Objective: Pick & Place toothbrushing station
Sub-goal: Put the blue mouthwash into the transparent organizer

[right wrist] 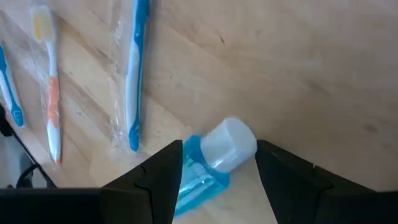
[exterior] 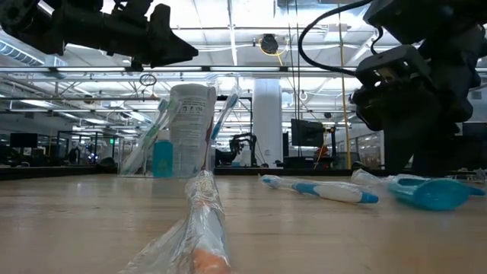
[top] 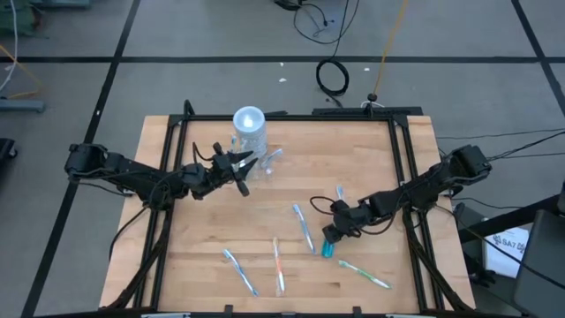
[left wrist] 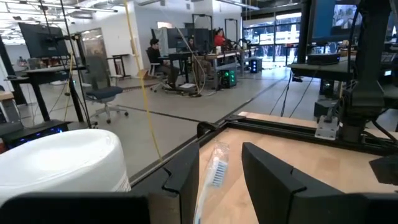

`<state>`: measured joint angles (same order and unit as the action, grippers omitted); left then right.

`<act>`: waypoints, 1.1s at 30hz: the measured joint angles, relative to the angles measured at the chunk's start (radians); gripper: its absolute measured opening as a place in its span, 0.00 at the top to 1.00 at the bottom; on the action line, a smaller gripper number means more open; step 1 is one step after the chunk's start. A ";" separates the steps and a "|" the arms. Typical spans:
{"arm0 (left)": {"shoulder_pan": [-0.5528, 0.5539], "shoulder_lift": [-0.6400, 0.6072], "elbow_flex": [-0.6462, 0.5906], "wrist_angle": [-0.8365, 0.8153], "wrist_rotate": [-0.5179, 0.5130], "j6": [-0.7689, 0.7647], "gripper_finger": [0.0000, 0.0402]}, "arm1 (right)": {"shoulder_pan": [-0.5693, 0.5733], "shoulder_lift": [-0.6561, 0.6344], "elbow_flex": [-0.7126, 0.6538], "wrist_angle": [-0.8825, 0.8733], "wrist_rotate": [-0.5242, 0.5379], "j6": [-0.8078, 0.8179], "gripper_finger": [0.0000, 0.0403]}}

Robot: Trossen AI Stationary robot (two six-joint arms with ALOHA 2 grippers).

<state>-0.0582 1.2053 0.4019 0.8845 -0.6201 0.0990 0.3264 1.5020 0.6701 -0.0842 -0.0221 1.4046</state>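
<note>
The toothbrushing station [top: 250, 132] stands on its base at the table's far left-centre. It is a clear cylinder with a pale round top and a low tray part; in the low view [exterior: 186, 129] it holds wrapped toothbrushes and a teal tube. My left gripper [top: 240, 165] is open just on the near side of it, above the table. In its wrist view [left wrist: 221, 152] the pale top [left wrist: 62, 165] is beside it and a wrapped toothbrush [left wrist: 216, 169] shows between the fingers. My right gripper [top: 334, 231] is open, its fingers on either side of a teal tube [right wrist: 214, 158] lying on the table. My right gripper points down over the teal tube's white-capped end [right wrist: 229, 144]. One finger [right wrist: 163, 171] stands close against the tube's blue body. I cannot tell whether it touches. The tube lies flat on the table.
Several wrapped toothbrushes lie on the near half of the table: a blue one [top: 304, 227], an orange one [top: 278, 263], another blue one [top: 240, 270] and a green one [top: 364, 275]. A black frame [top: 402, 168] runs around the wooden top.
</note>
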 joint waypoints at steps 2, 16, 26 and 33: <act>0.000 0.000 0.000 0.000 0.000 0.000 0.68 | 0.000 0.001 0.000 0.000 0.026 -0.014 0.51; 0.000 0.000 0.000 -0.001 -0.001 0.000 0.68 | -0.002 0.002 -0.001 -0.005 0.025 -0.063 0.71; 0.000 0.000 0.000 -0.003 -0.002 0.001 0.68 | -0.004 0.000 -0.002 0.003 0.025 -0.175 0.86; 0.000 0.000 0.000 -0.003 -0.002 0.001 0.68 | -0.013 -0.036 -0.002 0.035 0.024 -0.417 0.79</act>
<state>-0.0578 1.2053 0.4019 0.8814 -0.6221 0.1001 0.3134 1.4661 0.6685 -0.0492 0.0017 0.9877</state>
